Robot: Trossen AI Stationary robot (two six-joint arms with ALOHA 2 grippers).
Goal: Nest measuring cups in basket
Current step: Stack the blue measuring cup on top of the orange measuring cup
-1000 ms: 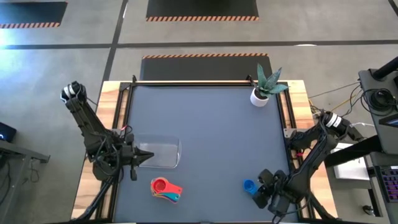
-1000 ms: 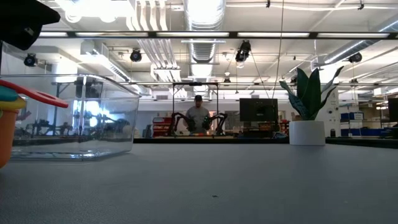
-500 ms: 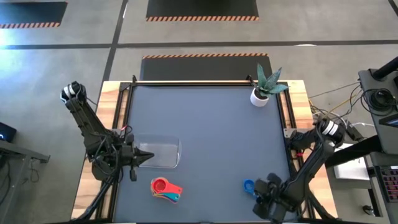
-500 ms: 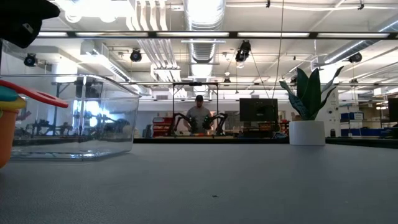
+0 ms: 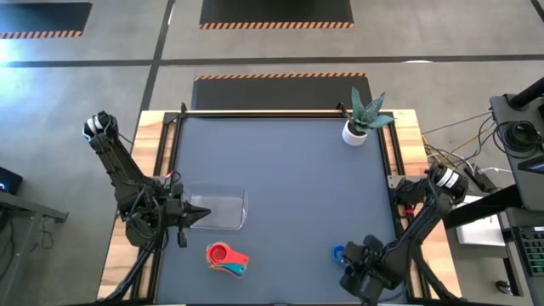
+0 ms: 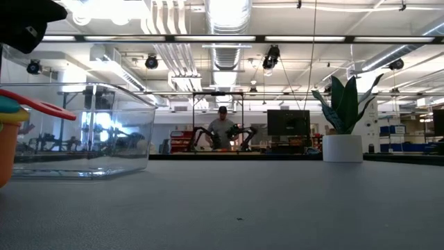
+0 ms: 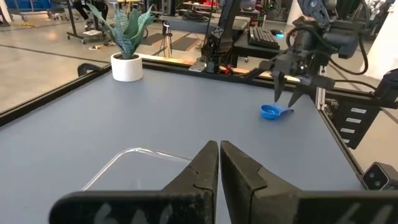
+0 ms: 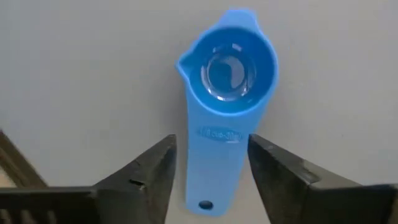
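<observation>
Bright, even ceiling strip lights (image 6: 229,14) glare overhead; shadows fall soft, nearest objects blur slightly

White potted plant (image 5: 355,130) (far corner)

This is a robotics lab in a big industrial hall — not a home or an office. The work table (image 5: 280,195) stands on a bare concrete floor marked with black mats edged in orange hazard stripes (image 5: 276,24). Beyond the table, open ceiling ducts (image 6: 225,17) and strip lights run overhead, and a person (image 6: 222,129) stands at another pair of robot arms, with a monitor (image 6: 288,123) just beside — more test stations.
</observation>
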